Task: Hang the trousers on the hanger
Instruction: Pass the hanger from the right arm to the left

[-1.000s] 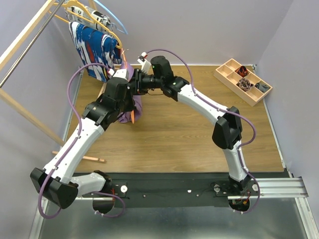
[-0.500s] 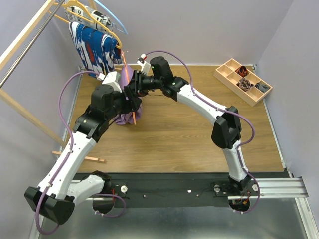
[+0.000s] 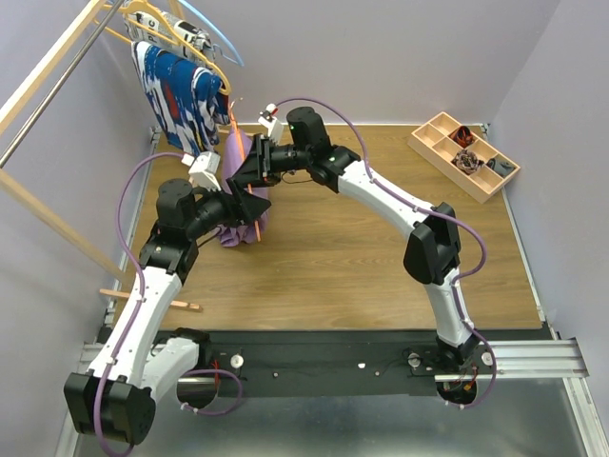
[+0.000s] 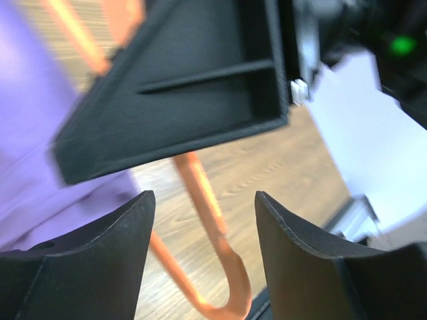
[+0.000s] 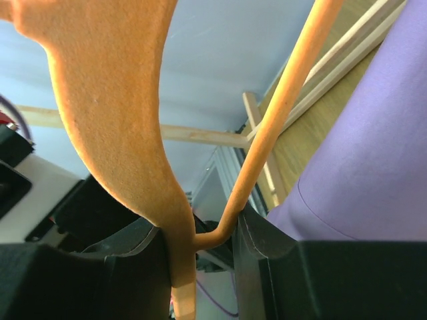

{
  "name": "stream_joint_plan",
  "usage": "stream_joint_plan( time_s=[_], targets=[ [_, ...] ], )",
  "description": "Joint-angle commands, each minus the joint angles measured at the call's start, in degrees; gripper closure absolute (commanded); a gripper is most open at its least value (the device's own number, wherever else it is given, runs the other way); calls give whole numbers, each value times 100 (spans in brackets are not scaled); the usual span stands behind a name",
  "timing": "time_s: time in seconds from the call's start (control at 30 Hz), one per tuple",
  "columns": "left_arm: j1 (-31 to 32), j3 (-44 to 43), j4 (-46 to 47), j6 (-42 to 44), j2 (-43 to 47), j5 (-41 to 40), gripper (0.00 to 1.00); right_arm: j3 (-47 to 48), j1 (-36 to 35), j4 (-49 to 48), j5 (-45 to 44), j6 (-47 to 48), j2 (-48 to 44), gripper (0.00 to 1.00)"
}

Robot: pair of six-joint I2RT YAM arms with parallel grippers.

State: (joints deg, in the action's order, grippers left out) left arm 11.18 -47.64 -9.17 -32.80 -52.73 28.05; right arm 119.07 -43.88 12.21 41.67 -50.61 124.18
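In the top view the lilac trousers (image 3: 234, 231) hang draped over the orange hanger (image 3: 255, 225) at the table's back left. My right gripper (image 3: 244, 171) reaches in from the right and is shut on the hanger. In the right wrist view the orange hanger (image 5: 133, 100) is pinched between the right gripper (image 5: 197, 227) jaws, with the trousers (image 5: 373, 153) beside them. My left gripper (image 3: 250, 206) is right at the cloth. In the left wrist view the left gripper (image 4: 203, 200) stands open, with the hanger (image 4: 220, 247) loose beyond its fingers and the trousers (image 4: 27, 133) at the left.
A wooden clothes rack (image 3: 48, 76) stands at the back left with a blue, white and red garment (image 3: 181, 95) and other hangers (image 3: 157, 19). A wooden tray (image 3: 433, 145) of small items sits at the back right. A wooden stick (image 3: 162, 302) lies near the left edge.
My left gripper has opened and let go of the cloth. The right gripper keeps its hold on the hanger in the same spot.
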Motion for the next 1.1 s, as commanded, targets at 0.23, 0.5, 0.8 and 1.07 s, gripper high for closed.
stream_joint_plan(
  time_s=[0.23, 0.5, 0.8, 1.07],
  targets=[
    [-292, 492, 1664, -587, 87, 1870, 53, 170, -24, -1053, 896, -511, -69, 99],
    [-292, 580, 1725, -719, 114, 2054, 83, -374, -24, -1071, 729, -459, -456, 99],
    [-292, 861, 1945, -1009, 254, 2354, 100, -1218, -24, -1054, 553, -345, -1061, 86],
    [-292, 958, 1639, -1194, 825, 2205, 100, -2501, -24, -1062, 149, -221, -1870, 1]
  ],
)
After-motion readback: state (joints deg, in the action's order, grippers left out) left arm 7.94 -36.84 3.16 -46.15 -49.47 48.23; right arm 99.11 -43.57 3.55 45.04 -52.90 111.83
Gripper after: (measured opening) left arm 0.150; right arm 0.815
